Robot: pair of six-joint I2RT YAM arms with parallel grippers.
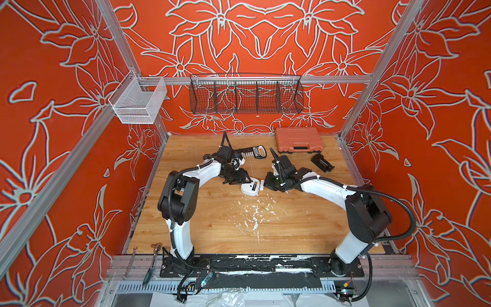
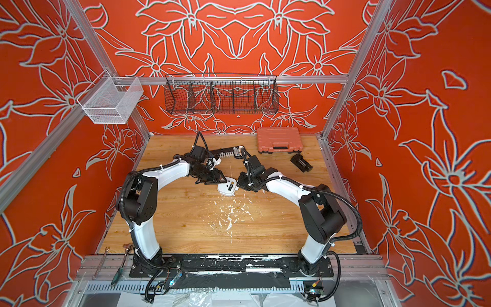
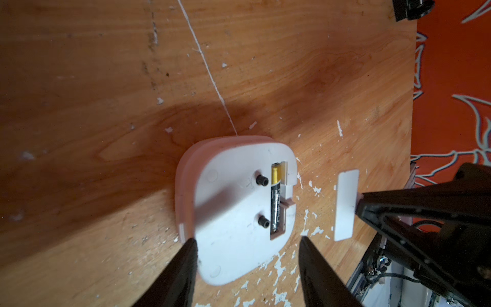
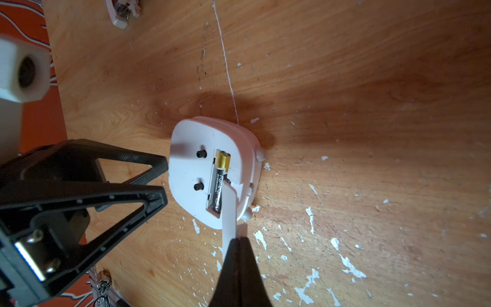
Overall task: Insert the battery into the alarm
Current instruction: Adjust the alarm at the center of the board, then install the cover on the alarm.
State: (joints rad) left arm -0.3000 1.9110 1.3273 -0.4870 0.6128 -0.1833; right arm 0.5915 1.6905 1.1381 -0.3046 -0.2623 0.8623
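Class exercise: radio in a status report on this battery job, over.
Status: left gripper open at edge of alarm; right gripper shut on white cover, clear of alarm. In the back recess lies the battery. Nothing blocking recess.

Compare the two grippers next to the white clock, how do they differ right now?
The left gripper stands open; the right gripper is shut. The left gripper holds nothing, poised at the edge of the alarm; the right gripper pinches the white battery cover by one end. Both are black and face the alarm, which lies back up on the table, from opposite sides.
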